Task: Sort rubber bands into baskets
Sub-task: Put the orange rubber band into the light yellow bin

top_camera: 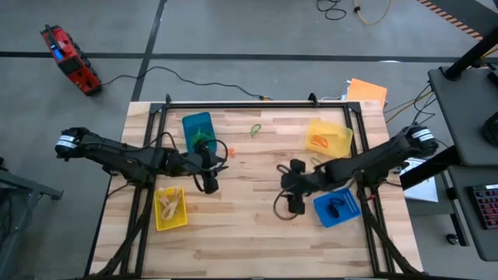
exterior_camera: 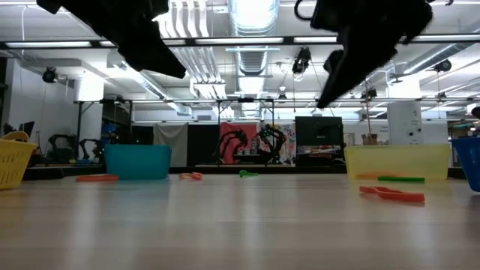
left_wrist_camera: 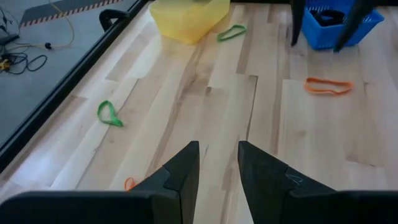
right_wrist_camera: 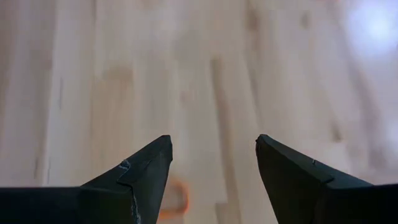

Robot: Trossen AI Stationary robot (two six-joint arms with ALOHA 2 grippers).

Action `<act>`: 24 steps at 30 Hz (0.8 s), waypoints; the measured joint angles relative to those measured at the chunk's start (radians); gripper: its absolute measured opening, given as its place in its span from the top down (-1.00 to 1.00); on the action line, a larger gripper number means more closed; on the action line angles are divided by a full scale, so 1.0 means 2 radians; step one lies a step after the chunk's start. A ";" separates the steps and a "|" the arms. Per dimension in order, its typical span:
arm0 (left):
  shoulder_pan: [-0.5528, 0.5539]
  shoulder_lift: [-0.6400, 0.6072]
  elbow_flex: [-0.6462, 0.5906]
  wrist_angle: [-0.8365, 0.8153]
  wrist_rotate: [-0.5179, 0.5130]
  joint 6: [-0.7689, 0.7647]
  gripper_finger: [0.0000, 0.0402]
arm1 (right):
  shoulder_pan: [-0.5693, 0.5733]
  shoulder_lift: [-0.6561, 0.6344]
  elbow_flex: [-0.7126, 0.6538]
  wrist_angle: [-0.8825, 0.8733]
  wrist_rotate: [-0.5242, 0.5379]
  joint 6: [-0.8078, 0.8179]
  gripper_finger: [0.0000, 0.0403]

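Note:
My left gripper [top_camera: 210,180] hangs open and empty above the table's middle left; its wrist view [left_wrist_camera: 219,152] shows bare wood between the fingers. My right gripper [top_camera: 294,194] hangs open and empty above the middle right, with an orange rubber band [right_wrist_camera: 174,199] on the wood just below its fingers [right_wrist_camera: 213,146]. Loose bands lie flat on the table: green ones [left_wrist_camera: 109,114] [left_wrist_camera: 231,32] and orange ones [left_wrist_camera: 328,86] [left_wrist_camera: 129,183]. Four baskets stand on the table: blue [top_camera: 198,128], yellow [top_camera: 328,138], yellow [top_camera: 171,208] and blue [top_camera: 337,206].
A black frame [top_camera: 257,103] runs around the table's far and side edges. An orange sheet [top_camera: 366,91] lies at the far right corner. Both arms hang above the table in the low view, left [exterior_camera: 142,37] and right [exterior_camera: 360,45]. Bare wood lies along the near edge [top_camera: 249,249].

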 joint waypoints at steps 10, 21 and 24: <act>0.000 0.000 -0.001 -0.001 0.000 0.004 0.52 | 0.028 0.110 0.051 -0.106 -0.052 0.024 -0.12; 0.000 0.000 -0.008 0.001 0.000 0.004 0.52 | 0.032 0.190 0.070 -0.104 -0.040 0.012 0.03; 0.000 0.000 -0.015 0.004 0.000 0.004 0.52 | 0.032 0.203 0.071 -0.102 -0.042 0.011 0.21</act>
